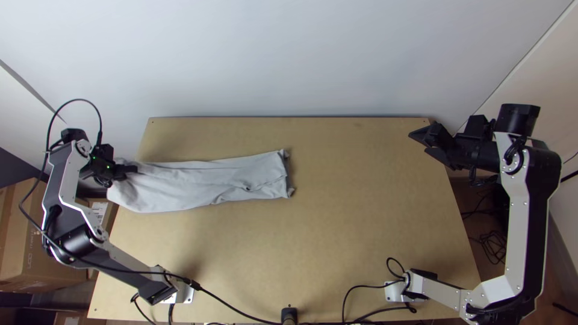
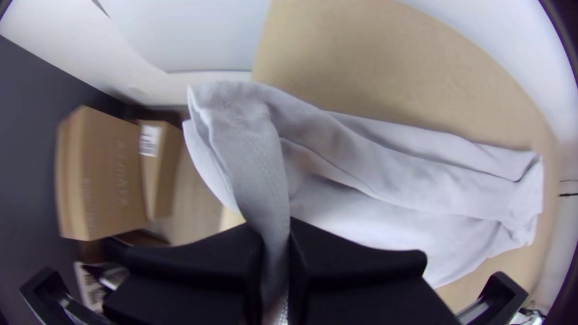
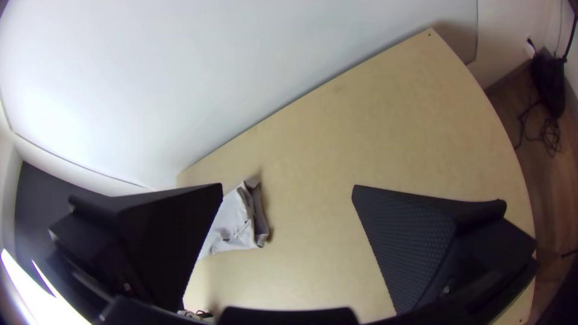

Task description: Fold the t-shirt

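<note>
Left hand (image 1: 127,171) of mine pinches a fold near the left end of the grey t-shirt (image 1: 205,180), beside the left edge of the bench (image 1: 361,241); I see the cloth running rightward in a long, rumpled strip. Slightly farther, at right, I have my right hand (image 1: 419,143) spread wide. Beyond stands a pale wall (image 1: 289,54).

Toward ten o'clock on the counter (image 1: 337,241), the grey t-shirt (image 1: 205,180) lies in a long strip, its nine-o'clock end in the left tool (image 1: 133,170); toward two, the right tool (image 1: 418,142) hangs, fingers parted.
</note>
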Tool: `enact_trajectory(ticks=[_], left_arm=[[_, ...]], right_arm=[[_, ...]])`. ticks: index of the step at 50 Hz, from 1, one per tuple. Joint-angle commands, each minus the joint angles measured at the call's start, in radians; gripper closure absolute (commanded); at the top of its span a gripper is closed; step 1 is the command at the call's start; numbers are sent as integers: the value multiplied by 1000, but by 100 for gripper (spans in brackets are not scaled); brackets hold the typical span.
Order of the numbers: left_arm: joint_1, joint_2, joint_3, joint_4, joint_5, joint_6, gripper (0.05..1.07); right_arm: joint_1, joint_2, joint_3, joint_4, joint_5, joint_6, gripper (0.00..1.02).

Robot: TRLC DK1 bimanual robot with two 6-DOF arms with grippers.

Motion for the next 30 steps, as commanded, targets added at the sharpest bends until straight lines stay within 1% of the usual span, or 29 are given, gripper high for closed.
enact_trajectory(ticks=[1, 7, 12, 17, 22, 30], left_arm=[[-107, -114, 32, -12, -104, 18, 105], [-259, -168, 38, -44, -169, -47, 105], [-414, -179, 44, -66, -271, -108, 105], [-558, -168, 70, -110, -350, -174, 105], [-681, -122, 127, -167, -386, -238, 105], [-811, -33, 219, -218, -405, -326, 105]], right_arm=[[-5, -25, -14, 17, 7, -28, 3], [-3, -25, -17, 29, 10, -29, 3], [-5, -28, -18, 29, 12, -29, 3], [-8, -37, -27, 29, 15, -31, 3], [-29, -48, -31, 29, 16, -44, 3], [-57, -67, -43, 30, 16, -60, 3]])
